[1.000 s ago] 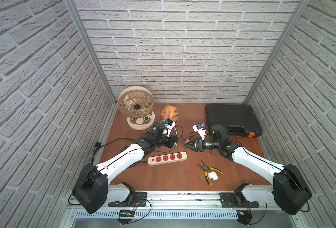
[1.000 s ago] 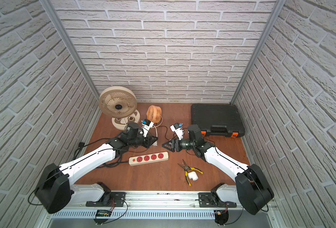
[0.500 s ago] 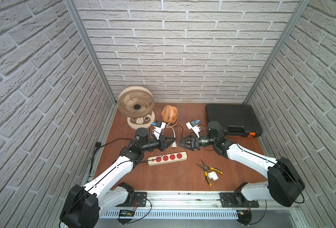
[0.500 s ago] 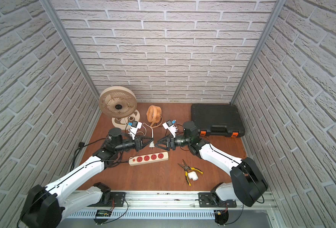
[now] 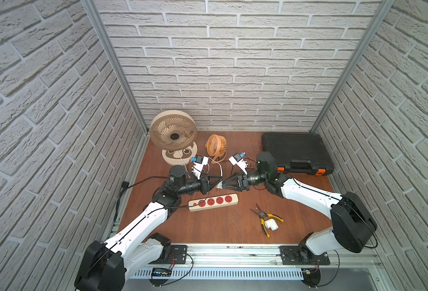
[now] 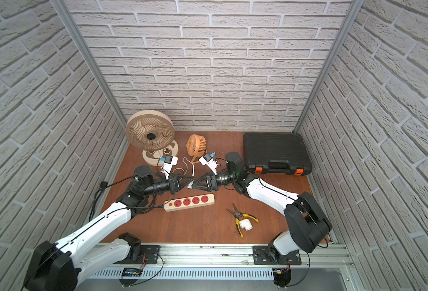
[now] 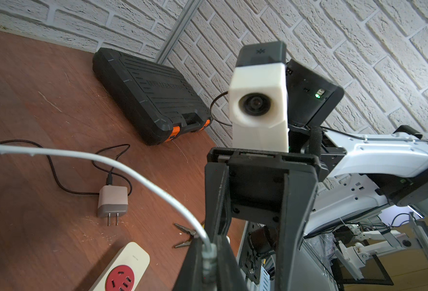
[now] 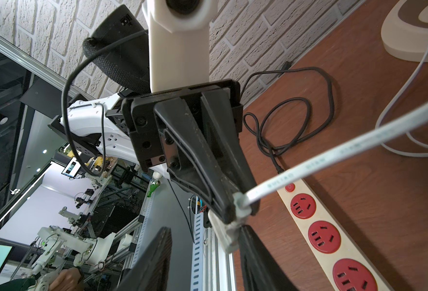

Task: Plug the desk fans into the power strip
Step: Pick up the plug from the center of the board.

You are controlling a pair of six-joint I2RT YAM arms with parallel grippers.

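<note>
- 2 black parallel grippers, the left gripper (image 5: 215, 183) and the right gripper (image 5: 225, 185), meet tip to tip in both top views. They hang above the brown wooden desk (image 5: 207, 234), just behind the long cream-white power strip (image 5: 214, 201).
- The left gripper is clenched on the cable end of a small white plug (image 8: 226, 234), whose body sticks out past its fingertips.
- The right gripper's jaws stand parted, 1 on each side of that plug. In the right wrist view 1 finger (image 8: 258, 259) touches the plug and the other finger (image 8: 152, 262) stands clear.
- A thin white cable (image 7: 122, 163) runs through the air from the plug to the large round beige desk fan (image 5: 173, 133), which stands at the back left corner.
- The power strip, with 4 round red sockets, lies flat near the desk's middle, roughly parallel to the front edge. Its small red button (image 8: 289, 187) is at the end toward the left edge, where a black cord (image 8: 275, 161) enters.
- A small orange round fan (image 5: 216, 145) stands just right of the desk fan.
- A black hard plastic tool case (image 5: 294, 151) with orange latches fills the back right corner.
- Yellow-handled pliers (image 5: 267, 216) lie near the front edge, right of middle, with a white pipe elbow (image 5: 271, 224) on them.
- A pinkish-grey 2-prong charger (image 7: 112, 201) lies flat on the desk.
</note>
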